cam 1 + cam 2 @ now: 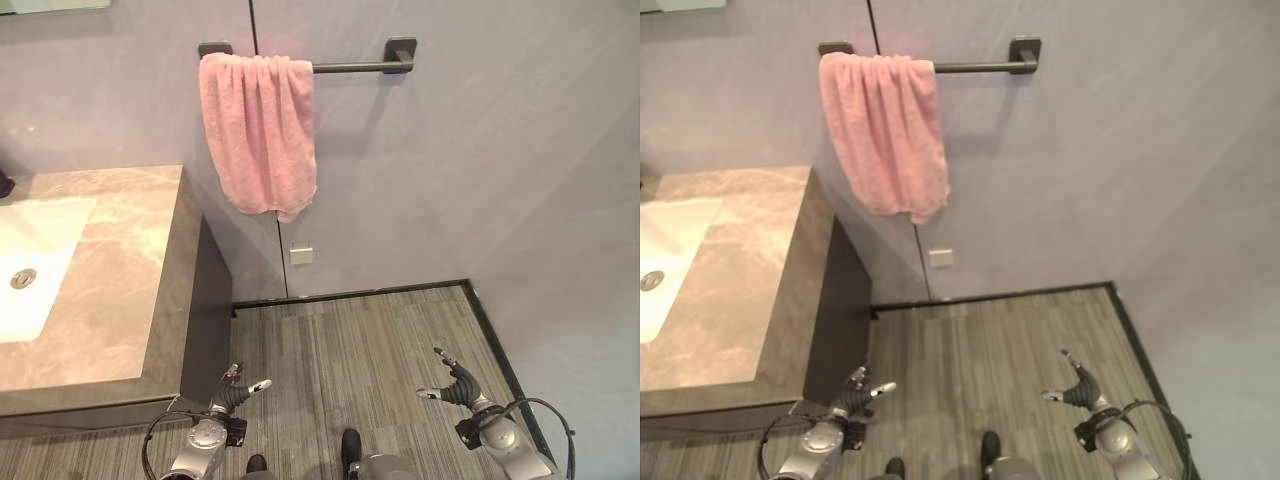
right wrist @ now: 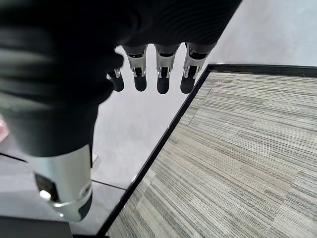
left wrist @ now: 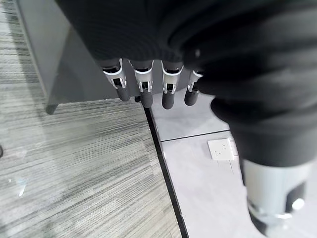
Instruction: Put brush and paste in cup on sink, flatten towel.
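The pink towel (image 1: 258, 130) hangs bunched at the left end of the rail (image 1: 350, 66), beside the counter (image 1: 120, 290). Both the left hand (image 1: 236, 392) and right hand (image 1: 452, 381) hang low, fingers relaxed and empty. The flattening step seems next: raise a hand and spread the cloth rightward.

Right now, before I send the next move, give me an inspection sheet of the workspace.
Surface: marble counter with white sink, bare where seen.
Job's things: pink towel hangs bunched at the left end of the wall rail; brush, paste, cup: nothing seen.
Clutter: nothing seen.
Hands: left hand and right hand low over the floor, open, holding nothing.
Cables: nothing to report.
Surroundings: grey wall, white wall outlet, striped floor.
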Controlling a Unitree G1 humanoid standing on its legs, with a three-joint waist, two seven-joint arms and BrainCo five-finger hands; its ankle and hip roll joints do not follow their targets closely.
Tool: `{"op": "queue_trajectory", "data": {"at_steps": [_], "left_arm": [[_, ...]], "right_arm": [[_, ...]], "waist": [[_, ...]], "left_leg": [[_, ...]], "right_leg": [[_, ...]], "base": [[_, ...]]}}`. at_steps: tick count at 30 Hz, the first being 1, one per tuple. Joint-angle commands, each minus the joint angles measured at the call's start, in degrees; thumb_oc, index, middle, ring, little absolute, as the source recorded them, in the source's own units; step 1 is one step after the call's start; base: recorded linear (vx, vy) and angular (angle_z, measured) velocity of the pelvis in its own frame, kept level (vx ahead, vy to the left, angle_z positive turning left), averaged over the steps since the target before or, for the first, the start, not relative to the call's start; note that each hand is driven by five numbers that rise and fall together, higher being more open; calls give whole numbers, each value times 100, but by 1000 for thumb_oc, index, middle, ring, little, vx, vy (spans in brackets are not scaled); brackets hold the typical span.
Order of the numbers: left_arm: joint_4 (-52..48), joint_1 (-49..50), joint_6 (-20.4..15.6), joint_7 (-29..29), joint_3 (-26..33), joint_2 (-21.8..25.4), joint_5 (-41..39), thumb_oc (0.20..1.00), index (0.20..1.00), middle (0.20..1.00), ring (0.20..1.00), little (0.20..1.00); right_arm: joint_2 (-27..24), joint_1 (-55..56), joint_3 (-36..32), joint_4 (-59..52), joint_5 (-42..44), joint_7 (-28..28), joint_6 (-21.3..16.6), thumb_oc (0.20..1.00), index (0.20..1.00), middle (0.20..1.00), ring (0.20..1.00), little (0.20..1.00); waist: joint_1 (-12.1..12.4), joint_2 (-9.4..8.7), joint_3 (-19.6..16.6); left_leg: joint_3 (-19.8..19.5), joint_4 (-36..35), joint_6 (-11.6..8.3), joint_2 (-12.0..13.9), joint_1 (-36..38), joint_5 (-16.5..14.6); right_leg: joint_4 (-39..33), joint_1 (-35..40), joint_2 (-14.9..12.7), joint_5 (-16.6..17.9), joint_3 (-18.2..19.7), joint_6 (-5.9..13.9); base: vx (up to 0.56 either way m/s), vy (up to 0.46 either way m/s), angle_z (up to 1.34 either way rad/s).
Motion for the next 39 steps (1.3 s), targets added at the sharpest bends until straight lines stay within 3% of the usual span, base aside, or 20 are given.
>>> {"op": "queue_trajectory", "data": {"at_steps": [1,3,5,6,7,8,11,12,17,21,25,27,30,32,33,39], "left_arm": [[-13,-223,-123,71,78,237,79,1000,1000,1000,1000,1000],[-38,-228,-130,70,70,234,68,1000,1000,1000,1000,1000],[-22,-248,-144,97,61,219,90,1000,1000,1000,1000,1000],[-62,-234,-154,104,20,208,139,1000,1000,1000,1000,1000],[-64,-231,-153,105,19,209,140,1000,1000,1000,1000,1000],[-191,-199,-156,125,-15,246,229,1000,1000,1000,1000,1000],[-390,-72,-160,118,-5,286,252,1000,1000,1000,1000,1000],[-401,-59,-182,100,2,305,243,1000,1000,1000,1000,1000],[-579,97,-201,84,76,400,238,1000,1000,1000,1000,1000],[-650,111,-204,83,122,469,187,1000,1000,1000,1000,1000],[-717,152,-174,2,116,496,176,1000,1000,1000,1000,1000],[-611,146,-166,-15,94,449,208,1000,1000,1000,1000,1000],[-556,158,-156,24,147,397,99,1000,1000,1000,1000,1000],[-580,150,-133,33,123,380,63,1000,1000,1000,1000,1000],[-452,87,-141,-6,54,352,167,1000,1000,1000,1000,1000],[-269,30,-108,-6,20,270,140,1000,1000,1000,1000,1000]], "right_arm": [[25,94,19,-202,188,12,-209,1000,1000,1000,1000,1000],[54,84,57,-178,173,21,-194,1000,1000,1000,1000,1000],[108,72,117,-108,174,21,-181,1000,1000,1000,1000,1000],[139,101,142,-109,138,8,-172,1000,1000,1000,1000,1000],[140,104,143,-108,137,8,-173,1000,1000,1000,1000,1000],[144,73,205,-156,53,-12,-170,1000,1000,1000,1000,1000],[176,17,307,-196,-7,39,-158,1000,1000,1000,1000,1000],[217,-122,372,-112,-63,48,-161,1000,1000,1000,1000,1000],[464,-155,209,-131,176,-4,-162,1000,1000,1000,1000,1000],[598,-233,263,-62,266,33,-169,1000,1000,1000,1000,1000],[649,-129,239,51,444,156,-169,1000,1000,1000,1000,1000],[684,-42,153,206,711,191,-158,1000,1000,1000,1000,1000],[702,-44,74,196,885,153,-149,1000,1000,1000,1000,1000],[692,34,37,117,984,203,-133,1000,1000,1000,1000,1000],[664,87,11,168,1042,237,-163,1000,1000,1000,1000,1000],[600,25,-18,383,1151,246,-119,1000,1000,1000,1000,1000]], "waist": [[-148,-496,-69],[-133,-476,-53],[-125,-422,-68],[-76,-329,-80],[-77,-337,-89],[44,-247,-22],[87,-189,-37],[127,-165,-82],[162,-107,-159],[158,-80,-124],[102,-51,-96],[34,-35,-133],[40,-34,-86],[-50,-74,11],[-97,-146,-33],[-68,-200,-178]], "left_leg": [[496,1409,-45,-589,-324,131],[499,1246,-23,-678,-359,134],[611,506,71,-799,-478,128],[738,55,67,-787,-843,502],[740,27,68,-798,-833,518],[638,-102,15,-759,-1236,827],[491,2,106,-855,-1049,703],[324,20,164,-1019,-983,618],[550,-68,365,-1130,-729,446],[728,-226,467,-1148,-466,368],[706,-275,518,-1166,-306,322],[642,-424,485,-1199,-155,308],[715,-516,408,-1120,5,257],[604,-367,381,-1070,45,213],[573,-354,352,-1056,49,194],[486,-357,205,-950,66,234]], "right_leg": [[98,243,-298,65,415,296],[66,269,-297,52,427,303],[-67,348,-318,54,423,371],[-146,471,-302,-13,419,409],[-146,468,-312,-20,419,412],[-120,632,-289,-137,516,422],[74,626,-366,-279,605,499],[172,591,-441,-308,763,551],[705,353,-620,-327,1018,705],[1146,96,-672,-9,980,784],[1627,-69,-467,139,1082,805],[1104,-154,-316,63,1140,745],[293,-451,-515,371,713,748],[512,-484,-499,420,931,791],[279,-295,-436,297,1054,738],[-17,94,-390,215,767,606]], "base": [[71,-96,41],[66,-30,54],[165,47,21],[177,69,5],[274,136,11],[164,81,10],[203,177,-38],[172,197,-39],[177,219,-43],[92,101,-29],[94,54,-13],[172,-15,-16],[120,-67,-10],[103,-120,-5],[86,-130,10],[72,-136,22]]}}
